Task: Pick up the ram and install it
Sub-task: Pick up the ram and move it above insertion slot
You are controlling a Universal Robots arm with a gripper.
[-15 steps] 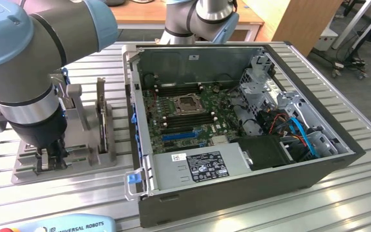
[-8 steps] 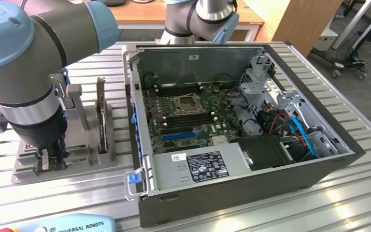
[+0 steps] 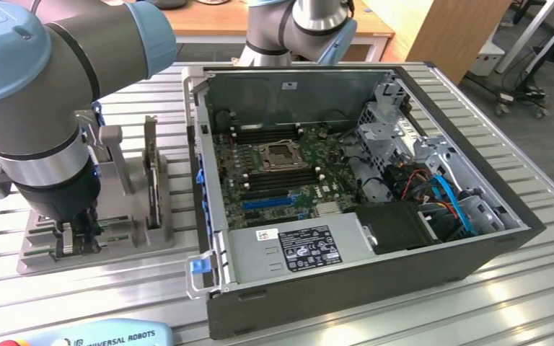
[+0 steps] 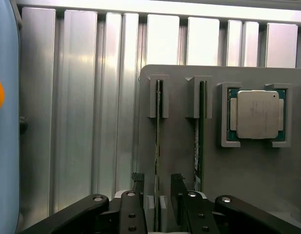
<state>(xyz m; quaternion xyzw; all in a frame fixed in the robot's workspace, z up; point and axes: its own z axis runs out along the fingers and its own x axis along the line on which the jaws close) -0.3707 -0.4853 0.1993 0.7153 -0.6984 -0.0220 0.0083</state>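
- Grey holder (image 4: pixel 252 170) on the ribbed aluminium counter (image 4: pixel 82 107), at the exterior view's left: fingers (image 4: pixel 137 184) spread either side of one upright ram (image 4: pixel 157 141).
- A twin stick (image 4: pixel 199 122) and a silver CPU chip (image 4: pixel 257 114) sit in the same holder.
- Open computer case (image 3: pixel 354 281), exterior view's right.

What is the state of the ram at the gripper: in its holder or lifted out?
In. The ram stands on edge in a slot of the holder; the gripper straddles it, open.
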